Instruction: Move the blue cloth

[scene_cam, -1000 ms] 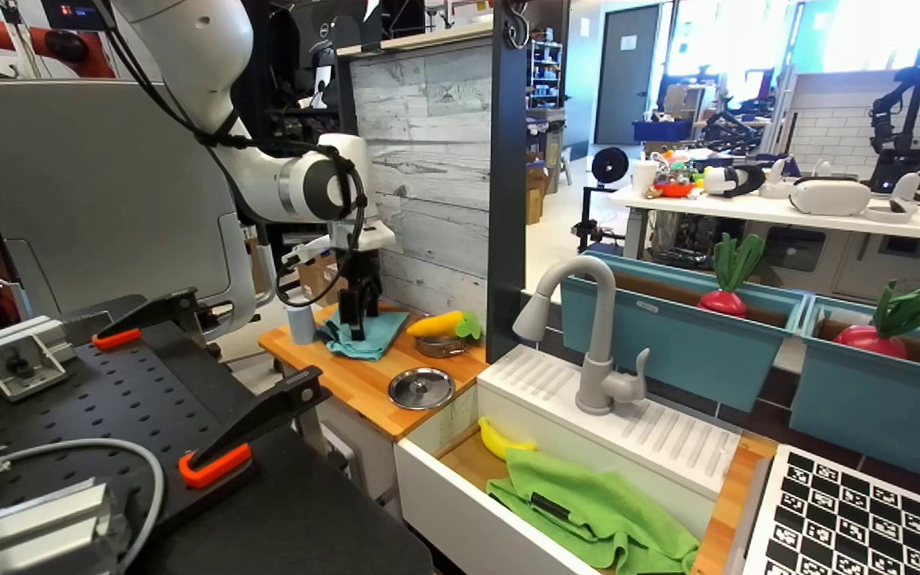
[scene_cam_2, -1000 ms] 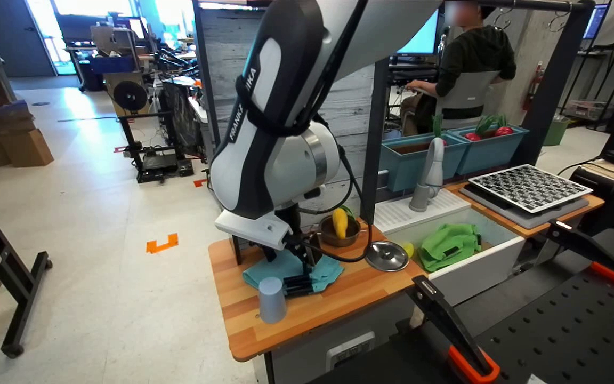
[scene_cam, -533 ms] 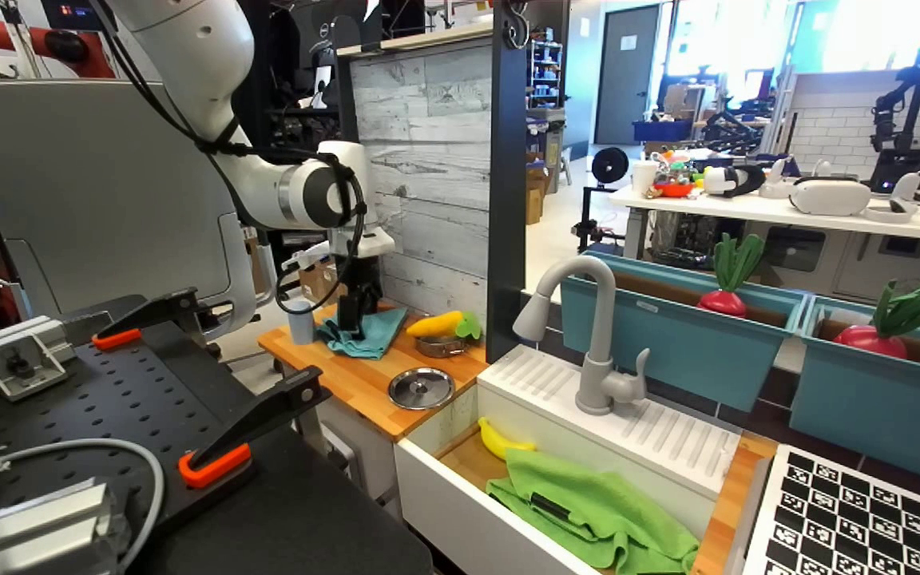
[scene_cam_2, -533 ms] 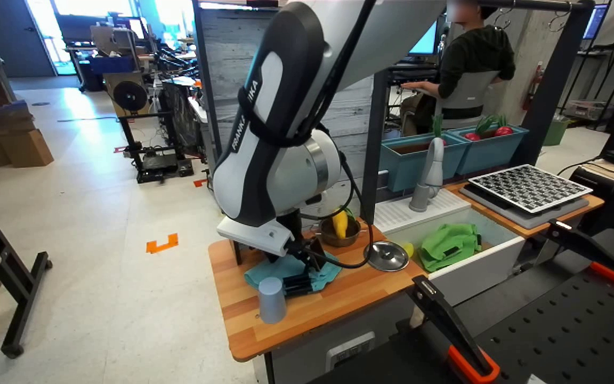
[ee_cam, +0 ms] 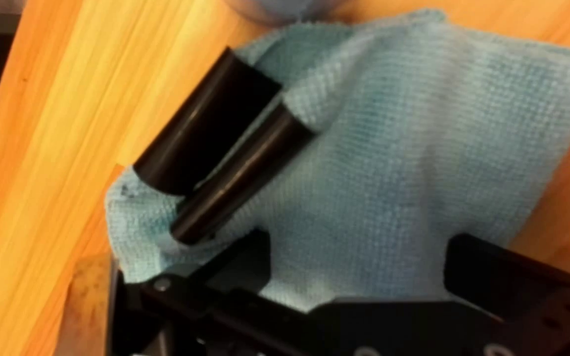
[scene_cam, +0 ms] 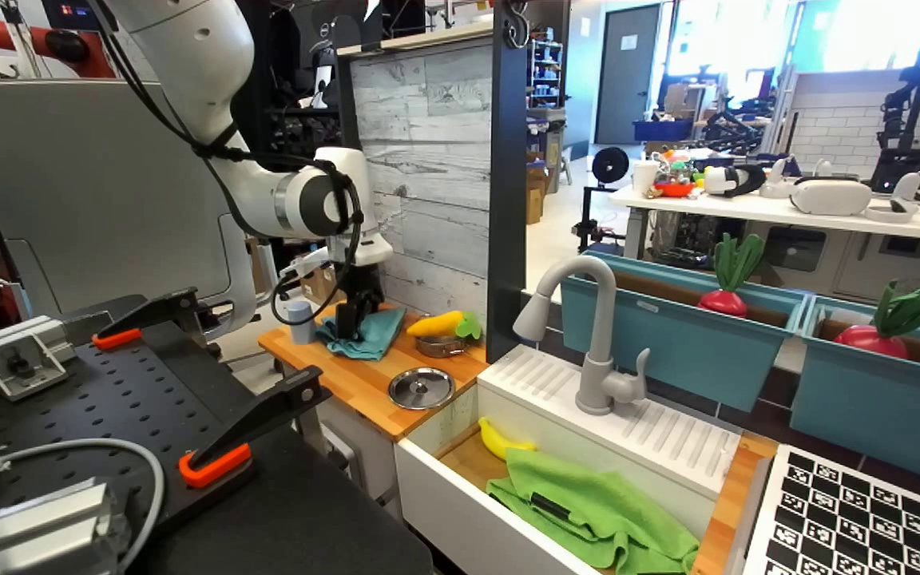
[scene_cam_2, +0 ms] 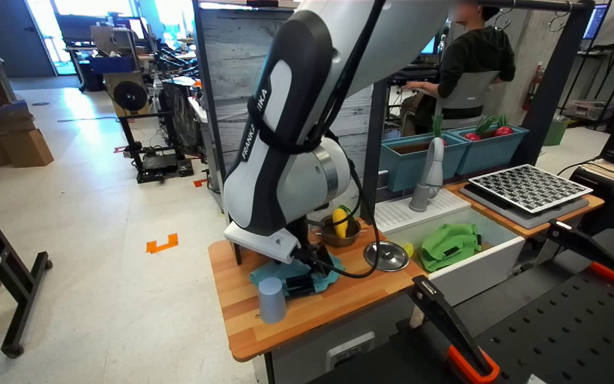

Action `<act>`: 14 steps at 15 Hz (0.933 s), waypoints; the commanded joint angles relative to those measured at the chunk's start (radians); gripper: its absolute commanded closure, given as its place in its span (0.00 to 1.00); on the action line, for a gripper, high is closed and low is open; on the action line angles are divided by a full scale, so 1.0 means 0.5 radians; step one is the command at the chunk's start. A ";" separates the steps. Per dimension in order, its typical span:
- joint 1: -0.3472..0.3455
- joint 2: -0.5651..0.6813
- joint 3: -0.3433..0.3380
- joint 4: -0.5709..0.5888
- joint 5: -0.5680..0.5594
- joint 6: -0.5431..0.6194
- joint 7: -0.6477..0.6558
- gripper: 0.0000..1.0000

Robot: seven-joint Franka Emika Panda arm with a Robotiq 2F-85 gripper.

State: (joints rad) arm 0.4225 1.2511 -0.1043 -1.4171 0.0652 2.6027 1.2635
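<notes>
The blue cloth [ee_cam: 389, 163] lies rumpled on the wooden counter. It shows in both exterior views too [scene_cam: 384, 331] [scene_cam_2: 288, 270]. Two black cylinders [ee_cam: 206, 123] [ee_cam: 245, 173] lie on its edge in the wrist view. My gripper [ee_cam: 357, 264] points down over the cloth with its fingers [ee_cam: 245, 259] wide apart and only cloth showing between them. In an exterior view the gripper [scene_cam: 354, 323] is low, at the cloth's near part. I cannot tell whether the fingertips press on the cloth.
A blue-grey cup [scene_cam_2: 272, 301] stands upright beside the cloth. A metal pot [scene_cam: 440, 346] with a yellow vegetable [scene_cam: 436, 324] and a lid [scene_cam: 422, 389] are on the same wooden counter [scene_cam: 348, 379]. The sink holds a green cloth [scene_cam: 596, 503] and a banana [scene_cam: 502, 441]. A wood-panel wall [scene_cam: 428, 176] stands behind.
My arm has come down, and the gripper is lower over the cloth. The cloth's far-left edge appears shifted slightly right in an exterior view. The cup and pot have not moved.
</notes>
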 commanded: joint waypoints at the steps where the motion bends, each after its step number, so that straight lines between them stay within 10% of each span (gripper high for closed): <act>1: -0.037 -0.061 0.008 -0.214 0.017 0.115 0.018 0.00; 14: -0.200 -0.227 0.092 -0.787 0.221 0.554 -0.024 0.00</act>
State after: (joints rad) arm 0.3629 1.1320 -0.0889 -1.7333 0.1412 2.8149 1.2766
